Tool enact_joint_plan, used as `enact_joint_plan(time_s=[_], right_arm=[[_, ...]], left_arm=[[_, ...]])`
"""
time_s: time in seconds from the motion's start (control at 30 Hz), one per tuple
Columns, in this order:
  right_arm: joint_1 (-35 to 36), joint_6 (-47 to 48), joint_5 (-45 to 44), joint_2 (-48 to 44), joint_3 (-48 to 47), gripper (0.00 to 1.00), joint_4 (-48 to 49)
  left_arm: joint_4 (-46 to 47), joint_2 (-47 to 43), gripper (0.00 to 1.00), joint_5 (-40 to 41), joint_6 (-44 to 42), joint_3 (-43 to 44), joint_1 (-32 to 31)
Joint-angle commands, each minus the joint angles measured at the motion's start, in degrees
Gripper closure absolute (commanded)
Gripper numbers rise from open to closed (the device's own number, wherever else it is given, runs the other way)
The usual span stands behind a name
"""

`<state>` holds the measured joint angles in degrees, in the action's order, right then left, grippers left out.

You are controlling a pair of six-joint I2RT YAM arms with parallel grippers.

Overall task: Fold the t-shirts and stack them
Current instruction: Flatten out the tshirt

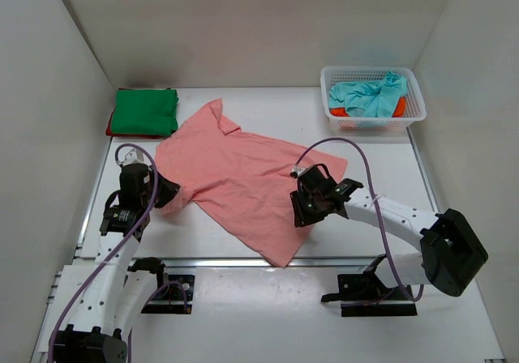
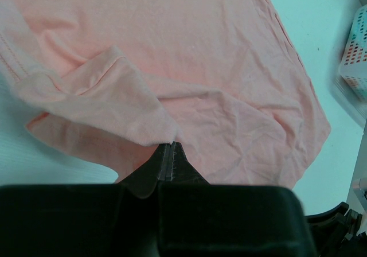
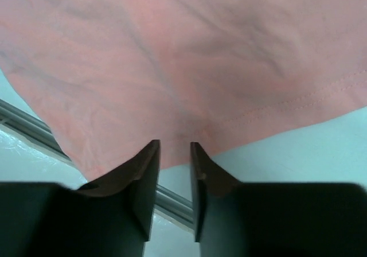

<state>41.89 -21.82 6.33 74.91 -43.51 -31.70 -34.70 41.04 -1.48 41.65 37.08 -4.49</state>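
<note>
At the far-left corner of the tabletop [image 1: 284,108]: green t-shirt [image 1: 144,110], folded, lying on a red t-shirt [image 1: 109,126] of which only an edge shows. This reads as the finished stack, parked clear of the working area.

Just right of it: salmon pink t-shirt [image 1: 243,177], spread flat on a slant, collar toward the stack. Not yet folded. Its lowest corner overlaps the near rail [image 1: 203,260].

Left end effector [image 2: 167,151]: closed on the pink shirt's left edge, beside a sleeve. The wrist view shows the fingers pressed together with a flap of cloth bunched over them. Judgement: it anchors that side so the cloth can be lifted or drawn taut evenly.

Right end effector [image 3: 174,148]: low over the hem on the shirt's right side. The jaws stand a narrow gap apart. The stitched hem edge lies right at the tips, with bare tabletop visible through the gap. No pinch seen, so I note it as open and gripping nothing. Judgement: it is lined up on the hem to match the left hold, since carrying a fold over without sagging needs two holds.

Far right: white mesh basket [image 1: 415,96], holding a crumpled teal t-shirt [image 1: 369,96] over an orange-red t-shirt [image 1: 399,110]. Both unfolded. Judgement: roughly mid-task, with two stacked, one in hand and two waiting.
</note>
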Motion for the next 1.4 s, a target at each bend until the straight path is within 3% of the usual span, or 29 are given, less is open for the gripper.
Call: enact_joint_plan(time_s=[0.0,0.23,0.33,0.47,0.63,0.8,1.0,1.1,1.37], right_arm=[[0.4,2.4,-1.1,-0.6,-0.7,0.7,0.2],[-3.7,7.0,-4.5,10.4,-3.2,0.55,6.7],[-7.8,9.4,-4.9,18.1,-5.4,0.55,4.5],[-13.0,12.3,-4.9,21.5,-8.3,0.54,2.4],[-21.3,16.4,-6.1,28.2,-17.9,0.54,-0.5],[-26.6,18.4,-9.1,32.0,-27.1,0.54,-4.9],[-28.3,19.4,-8.7,23.4,-24.9,0.5,-6.4],[-28.3,17.9,-8.5,16.4,-22.2,0.41,-8.1],[-22.9,3.0,-0.5,-1.9,-3.2,0.35,-8.1]], left_arm=[[0.7,-0.7,1.0,-0.7,0.1,0.3,-0.1],[1.0,-0.5,1.0,-1.4,0.5,-0.4,0.4],[0.0,-0.3,1.0,-1.3,-0.2,0.1,0.5],[-4.3,0.7,1.0,-0.7,-2.8,1.7,0.5],[-15.0,-1.6,1.0,-0.9,-3.8,2.2,0.7],[-19.5,-5.5,1.0,-0.7,-3.3,1.4,0.3],[-19.4,-4.7,1.0,-1.7,-4.8,3.1,-0.8],[-19.0,-5.5,1.0,-3.6,-4.9,1.9,-0.8],[-16.6,-4.9,1.0,-6.3,-5.2,0.0,-0.8]])
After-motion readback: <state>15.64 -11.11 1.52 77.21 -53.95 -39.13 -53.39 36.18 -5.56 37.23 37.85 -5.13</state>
